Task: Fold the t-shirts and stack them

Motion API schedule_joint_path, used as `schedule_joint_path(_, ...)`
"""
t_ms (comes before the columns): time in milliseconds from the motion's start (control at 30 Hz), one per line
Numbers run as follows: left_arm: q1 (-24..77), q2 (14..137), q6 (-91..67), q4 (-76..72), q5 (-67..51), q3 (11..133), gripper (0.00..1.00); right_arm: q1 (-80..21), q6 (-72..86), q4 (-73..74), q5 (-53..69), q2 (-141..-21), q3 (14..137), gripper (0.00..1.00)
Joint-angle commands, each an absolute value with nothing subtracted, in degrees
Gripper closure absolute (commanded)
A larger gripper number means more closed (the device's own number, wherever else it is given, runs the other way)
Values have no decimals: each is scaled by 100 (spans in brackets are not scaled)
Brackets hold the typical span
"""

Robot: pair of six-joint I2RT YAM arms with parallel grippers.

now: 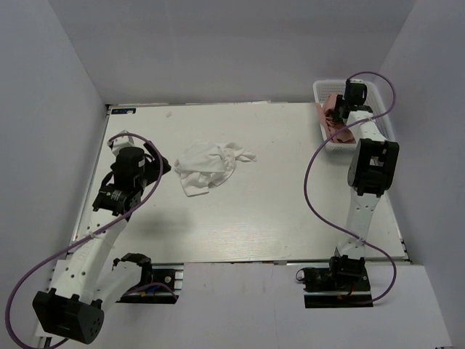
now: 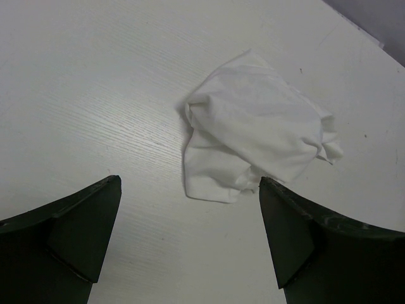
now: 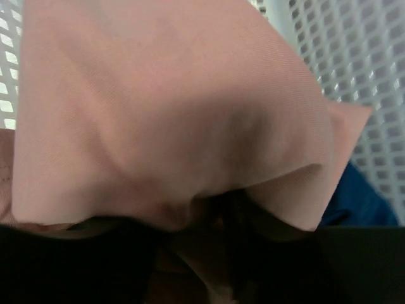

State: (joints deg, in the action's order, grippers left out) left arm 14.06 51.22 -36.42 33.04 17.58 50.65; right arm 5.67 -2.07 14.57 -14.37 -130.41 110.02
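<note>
Cloth, soft and light, is all there is to handle here: 3 shirts that sag, bunch and drag under the least pull, none of them fragile and none stiff enough to keep a fold unless laid flat. The pink t-shirt [image 3: 171,114] is inside the basket [image 1: 320,91], heaped up under the right gripper [image 1: 340,110]. It is draped so closely over that wrist camera that the fingers are buried in it, and I cannot tell whether they pinch the fabric or stand apart. The navy t-shirt [image 3: 357,202] is in the basket too, only a corner of it showing past the pink against the lattice wall. The white t-shirt [image 1: 209,167] lies well apart from the basket, crumpled on the table [image 1: 276,211] toward the left arm's side. The left gripper [image 2: 190,183] hovers on the far side of it from the basket, fingers spread wide and holding nothing. My judgement is that the white one is best taken by a single free edge (a hem or a shoulder, if one can be found in that heap), since a grab at the bunched middle would lift several layers at once and leave nothing to spread.
</note>
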Motion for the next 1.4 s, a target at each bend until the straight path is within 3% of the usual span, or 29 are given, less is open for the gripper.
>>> schedule_joint_path(0,1433,5202,-3543,3366,1635,5334,0,642,167,2425,-1274,-13158,11267,47)
schedule_joint_path(100,1433,5343,-3542,3419,1504,5405,0,642,193,2365,-1397,-12616,11312,28)
schedule_joint_path(133,1433,5413,-3464,3419,1407,5405,0,624,219,2347,-1415,-12456,11320,10)
schedule_joint_path(300,1433,5774,-3358,3358,950,5467,0,589,334,2416,-1345,-11260,11312,10)
schedule_joint_path(600,1494,6776,-3120,3086,-1219,5037,0,-191,106,2681,-62,-9730,10355,10)
schedule_joint_path(767,1784,7268,-3322,2892,-1284,4597,0,-1132,-272,2454,754,-9773,9731,10)
schedule_joint_path(933,2004,7891,-3454,2961,-616,4692,0,-1836,-1051,1934,1476,-10317,9421,10)
schedule_joint_path(1100,2057,8489,-3454,3084,105,5097,0,-2468,-1810,2223,777,-11467,9905,10)
schedule_joint_path(1200,2057,8937,-3454,3085,237,5317,7,-2628,-2109,2189,764,-11942,9993,10)
schedule_joint_path(1367,2057,9377,-3393,2918,229,5379,35,-2733,-1970,2154,1150,-12576,10187,10)
